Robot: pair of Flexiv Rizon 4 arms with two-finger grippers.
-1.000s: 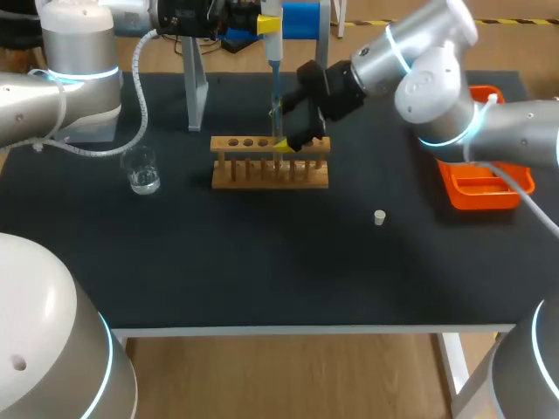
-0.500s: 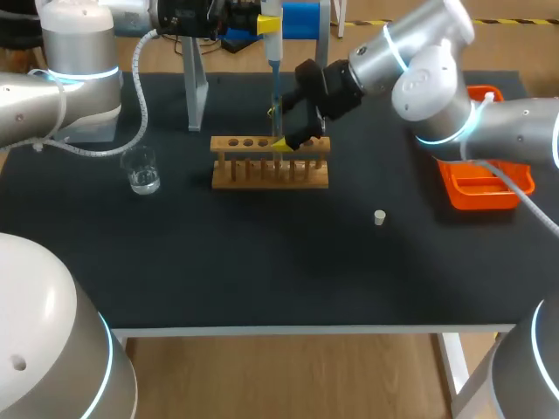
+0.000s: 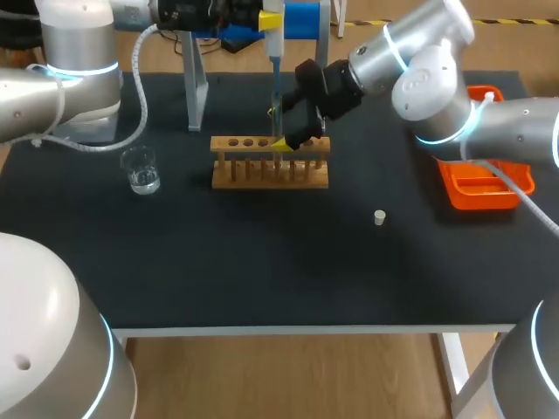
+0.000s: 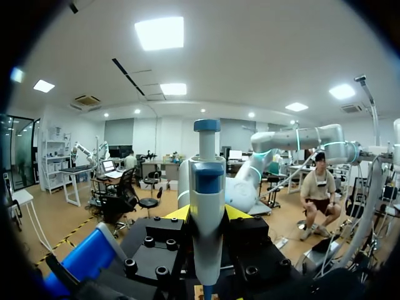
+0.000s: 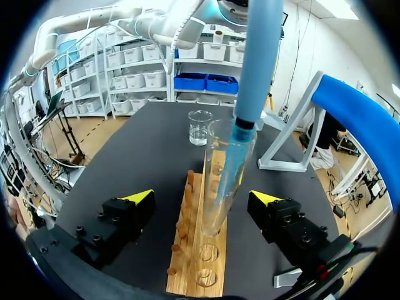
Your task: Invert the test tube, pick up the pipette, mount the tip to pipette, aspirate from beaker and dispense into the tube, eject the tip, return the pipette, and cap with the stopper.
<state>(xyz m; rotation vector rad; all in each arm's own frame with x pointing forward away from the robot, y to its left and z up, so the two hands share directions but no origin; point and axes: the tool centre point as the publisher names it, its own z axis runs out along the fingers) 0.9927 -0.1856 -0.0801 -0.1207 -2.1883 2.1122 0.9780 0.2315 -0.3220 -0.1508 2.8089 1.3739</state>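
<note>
A clear test tube [image 5: 220, 187] stands upright in the wooden rack [image 5: 201, 250]. My right gripper [image 5: 201, 199] is open, its fingers wide on either side of the tube and touching neither side. The pipette [image 4: 206, 206] is upright, with my left gripper [image 4: 207, 215] shut on its body. Its long blue tip [image 5: 232, 159] reaches down into the tube's mouth. In the head view the pipette [image 3: 272, 48] hangs over the rack [image 3: 271, 162], and the right gripper [image 3: 286, 133] is at the tube [image 3: 274, 118]. The glass beaker [image 3: 140, 169] stands left of the rack. The white stopper [image 3: 379, 217] lies right of it.
An orange tray [image 3: 479, 182] sits at the table's right edge. A metal pipette stand [image 3: 194, 87] with a blue part rises behind the rack. The rack has several unused holes. The dark table [image 3: 262, 262] lies bare in front.
My right gripper has edged slightly back and left beside the tube. The left arm has lifted the pipette a little.
</note>
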